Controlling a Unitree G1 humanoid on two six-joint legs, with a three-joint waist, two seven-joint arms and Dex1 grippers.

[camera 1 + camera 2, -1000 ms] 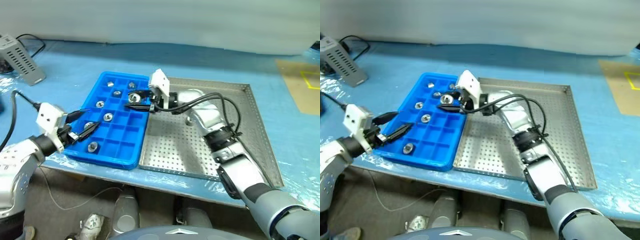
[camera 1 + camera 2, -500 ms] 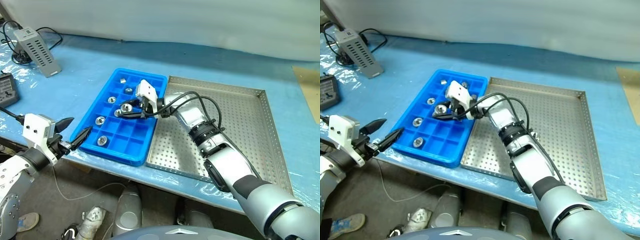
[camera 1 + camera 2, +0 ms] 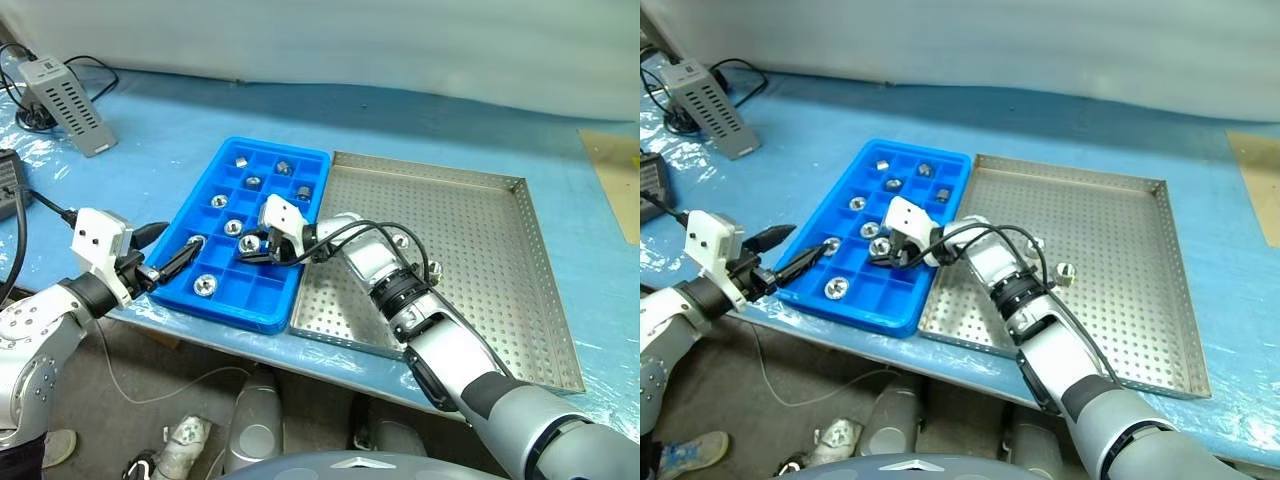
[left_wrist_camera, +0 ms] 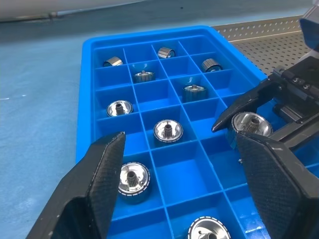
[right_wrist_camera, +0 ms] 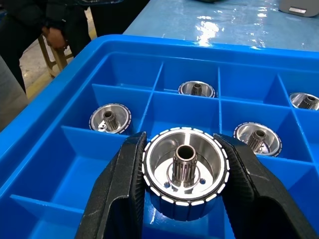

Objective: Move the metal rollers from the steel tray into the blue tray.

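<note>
While clamped on a roller [image 5: 185, 172], right gripper [image 3: 258, 249] has sunk over blue tray [image 3: 199, 208]

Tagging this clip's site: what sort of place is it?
Probably a workshop or factory bench: a perforated steel tray, a blue tray of metal rollers, and a grey power box with cables on the covered table.

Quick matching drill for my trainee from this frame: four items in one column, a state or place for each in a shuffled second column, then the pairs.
Items:
1. left gripper
2. right gripper
3. steel tray
4. grey box

States or places:
A. on the table beyond the blue tray
B. shut on a roller
C. holds two loose rollers
D. open, holding nothing

Pairs: 1-D, 2-B, 3-C, 4-A
</note>
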